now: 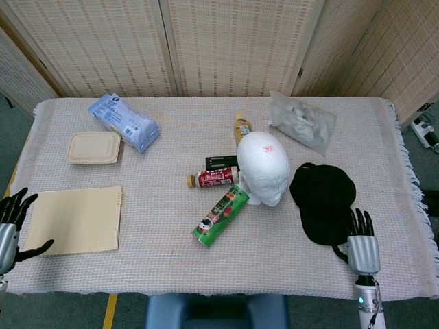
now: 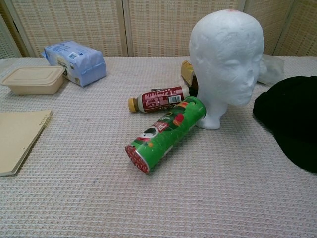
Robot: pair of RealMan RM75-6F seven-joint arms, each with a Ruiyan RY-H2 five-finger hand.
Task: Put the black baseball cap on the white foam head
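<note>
The black baseball cap [image 1: 322, 200] lies flat on the table to the right of the white foam head [image 1: 263, 167], which stands upright near the middle. In the chest view the foam head [image 2: 228, 57] faces half right and the cap [image 2: 292, 119] fills the right edge. My right hand [image 1: 361, 243] is at the near table edge, just below the cap's brim, fingers spread and holding nothing. My left hand [image 1: 14, 226] hangs at the near left edge beside a tan folder, fingers apart and empty. Neither hand shows in the chest view.
A green snack tube [image 1: 221, 215] lies against the foam head's base, with a red-labelled bottle [image 1: 214, 179] behind it and a yellow bottle [image 1: 242, 127] further back. A tan folder [image 1: 74, 219], a beige lunch box [image 1: 94, 147], a blue wipes pack [image 1: 123, 123] and a grey bag [image 1: 300, 120] lie around.
</note>
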